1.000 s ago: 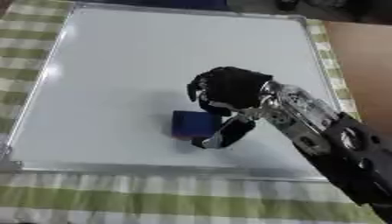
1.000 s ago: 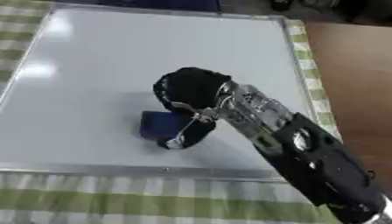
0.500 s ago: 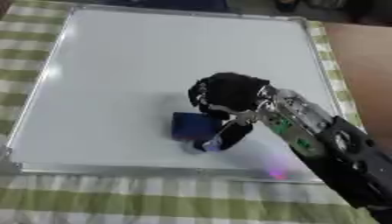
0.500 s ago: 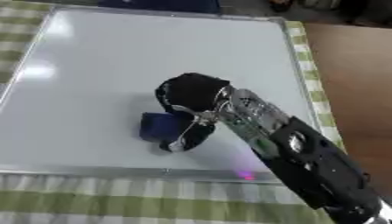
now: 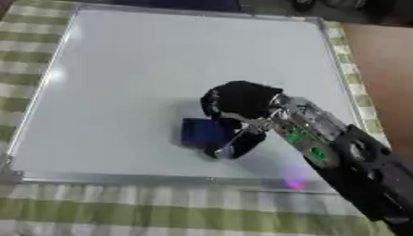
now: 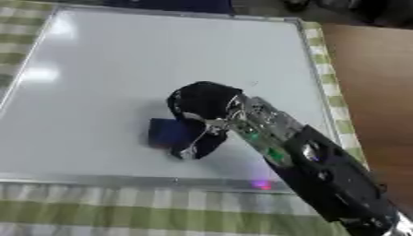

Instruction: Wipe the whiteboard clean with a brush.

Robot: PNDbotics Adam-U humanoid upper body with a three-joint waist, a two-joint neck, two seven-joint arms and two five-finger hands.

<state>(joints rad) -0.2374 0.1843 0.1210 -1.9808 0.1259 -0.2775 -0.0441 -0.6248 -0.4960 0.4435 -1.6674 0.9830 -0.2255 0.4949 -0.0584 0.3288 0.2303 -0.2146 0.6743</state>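
Gripping a blue brush (image 5: pixel 203 132) with the right hand (image 5: pixel 238 102), fingers curled over it and thumb against its near right side, on the near middle of the whiteboard (image 5: pixel 145 64), over a green checked cloth (image 5: pixel 121 212).

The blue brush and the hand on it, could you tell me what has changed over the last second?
The right hand has lowered and closed a little more: the right robot hand remains curled on the blue brush at the same spot in the lower middle of the whiteboard. A pink glow has appeared near the bottom frame.
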